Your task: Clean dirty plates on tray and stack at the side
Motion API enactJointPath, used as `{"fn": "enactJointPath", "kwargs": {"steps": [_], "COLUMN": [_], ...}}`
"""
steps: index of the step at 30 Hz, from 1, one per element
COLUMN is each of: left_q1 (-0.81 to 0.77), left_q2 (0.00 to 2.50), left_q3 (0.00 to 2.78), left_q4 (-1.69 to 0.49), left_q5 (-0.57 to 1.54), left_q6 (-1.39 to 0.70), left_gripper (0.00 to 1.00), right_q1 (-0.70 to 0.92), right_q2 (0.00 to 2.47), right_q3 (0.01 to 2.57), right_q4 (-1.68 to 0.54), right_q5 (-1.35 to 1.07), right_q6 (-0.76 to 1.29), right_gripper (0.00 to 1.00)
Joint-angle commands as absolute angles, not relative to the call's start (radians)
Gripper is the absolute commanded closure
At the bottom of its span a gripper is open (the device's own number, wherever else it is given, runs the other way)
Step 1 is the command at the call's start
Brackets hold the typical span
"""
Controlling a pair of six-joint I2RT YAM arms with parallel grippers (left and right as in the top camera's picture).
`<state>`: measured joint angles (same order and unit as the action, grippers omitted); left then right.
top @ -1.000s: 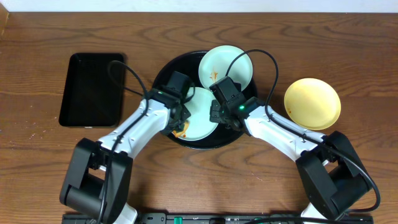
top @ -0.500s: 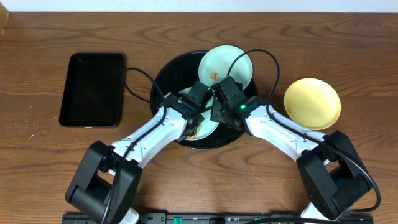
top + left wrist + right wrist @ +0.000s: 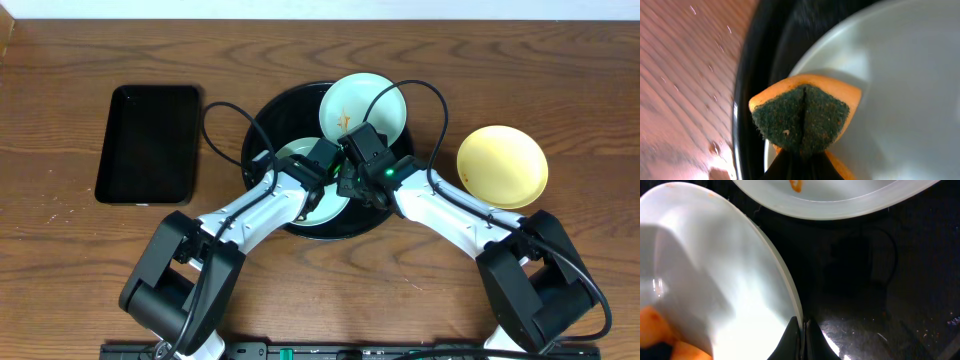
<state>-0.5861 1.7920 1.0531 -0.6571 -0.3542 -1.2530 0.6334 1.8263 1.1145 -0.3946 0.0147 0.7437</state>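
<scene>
Pinching plate (image 3: 715, 270) rim: right fingers (image 3: 790, 342); left fingers (image 3: 785, 169) clamp folded sponge (image 3: 802, 117), scourer outward, over plate.

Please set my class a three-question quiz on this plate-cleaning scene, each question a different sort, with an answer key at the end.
1. True or false: the yellow plate lies inside the round tray.
2. What does the left gripper hold? A: a sponge. B: a spoon. C: a cup.
3. Fill in: the right gripper pinches the front pale plate by its ____.
Key: 1 false; 2 A; 3 rim.
</scene>
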Motion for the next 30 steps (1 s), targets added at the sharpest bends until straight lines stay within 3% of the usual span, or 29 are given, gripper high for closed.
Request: {"fn": "enactJointPath", "kwargs": {"steps": [1, 14, 22, 30], "left_q1": [-0.585, -0.585, -0.585, -0.509], "left_q2": [1.808, 1.796, 1.715, 1.519], "left_q3": [1.036, 1.091, 1.097, 1.097], "left_q4": [-0.647, -0.514, -0.526, -0.575], "left_q5": [-0.525, -0.756, -0.764, -0.419], "left_q6": [-1.247, -1.065, -0.902, -0.724], "left_gripper": [0.92, 0.93, 0.92, 0.93], "right_q1": [0.633, 0.633, 0.633, 0.63], "right_q2": [1.835, 1.835, 1.835, 1.765], "right_q3": [1.11, 1.11, 1.11, 1.119], "right_q4": [-0.395, -0.4, -0.4, -0.392], "right_q5": [0.039, 0.039, 0.037, 0.011], "right_q6": [0.755, 0.754, 0.736, 0.555], "right_gripper": [0.99, 0.99, 0.99, 0.99]}}
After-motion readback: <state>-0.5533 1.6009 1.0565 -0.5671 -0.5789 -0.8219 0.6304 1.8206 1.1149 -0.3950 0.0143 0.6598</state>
